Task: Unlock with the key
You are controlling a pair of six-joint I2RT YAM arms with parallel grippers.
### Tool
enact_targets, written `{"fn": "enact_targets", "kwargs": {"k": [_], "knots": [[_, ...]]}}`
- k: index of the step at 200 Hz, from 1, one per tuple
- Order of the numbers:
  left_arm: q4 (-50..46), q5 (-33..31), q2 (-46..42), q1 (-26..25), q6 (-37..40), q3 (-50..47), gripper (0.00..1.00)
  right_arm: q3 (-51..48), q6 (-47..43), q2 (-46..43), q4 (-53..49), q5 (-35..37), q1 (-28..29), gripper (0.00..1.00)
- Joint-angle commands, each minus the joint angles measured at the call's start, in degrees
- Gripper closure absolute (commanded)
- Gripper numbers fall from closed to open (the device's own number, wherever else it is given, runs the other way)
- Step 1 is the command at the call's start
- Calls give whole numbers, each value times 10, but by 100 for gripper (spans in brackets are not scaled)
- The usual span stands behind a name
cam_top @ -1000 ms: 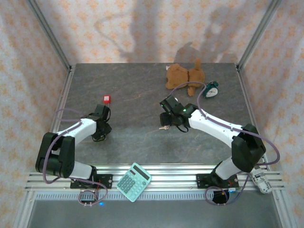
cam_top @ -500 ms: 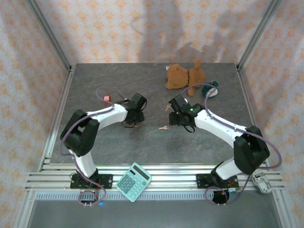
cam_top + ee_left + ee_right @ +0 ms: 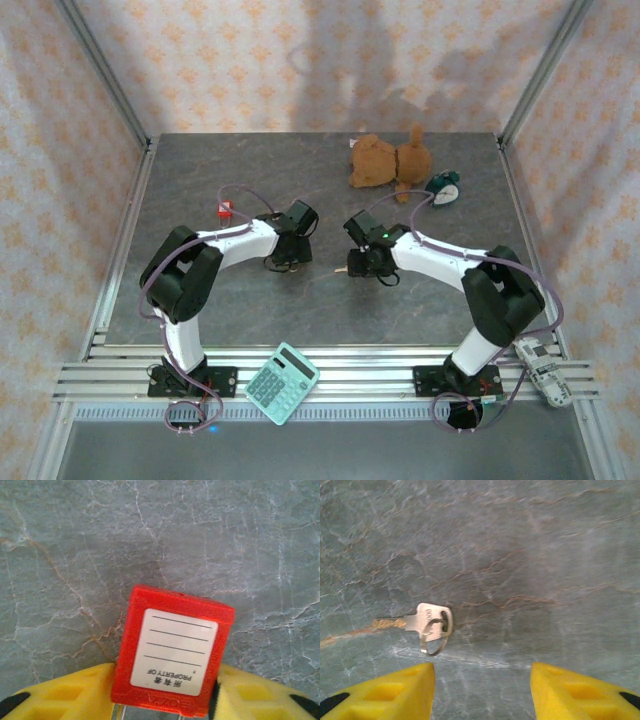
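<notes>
Left gripper: clamped on the red lock, label side up, low centre of the left wrist frame. Right gripper: about half open, empty, hovering over the table.

Key: flat on the stone, left of centre in the right wrist frame, above and left of the gap between the yellow fingers. Long axis left to right, blade toward the left edge, bow and ring toward the centre. Roughly in line with the closing direction, so no clean pinch across the bow from here. Probably calls for a shift up and left in that frame, perhaps a wrist turn.

Seen from above: right arm plainly nearer the key, left arm with the lock close by, both mid-frame.
</notes>
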Motion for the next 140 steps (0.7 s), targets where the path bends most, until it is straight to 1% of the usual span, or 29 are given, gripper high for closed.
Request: {"fn": "enact_targets", "kwargs": {"k": [1, 11, 29, 52, 72, 94, 140], "knots": [[-15, 2, -16, -4, 15, -19, 42, 29, 9, 14, 12, -4, 7, 47], [-14, 3, -28, -4, 19, -23, 37, 33, 9, 20, 8, 5, 7, 47], [-23, -2, -57, -4, 30, -24, 32, 41, 8, 32, -3, 17, 7, 50], [-49, -37, -113, -3, 42, -33, 30, 41, 7, 40, 1, 19, 7, 60], [-53, -54, -170, -4, 42, -65, 29, 44, 3, 46, 5, 5, 8, 64], [-39, -55, -229, -4, 39, -111, 28, 47, 0, 45, 6, 3, 9, 64], [30, -59, -355, -4, 21, -221, 27, 55, -3, 41, 1, 0, 17, 65]]}}
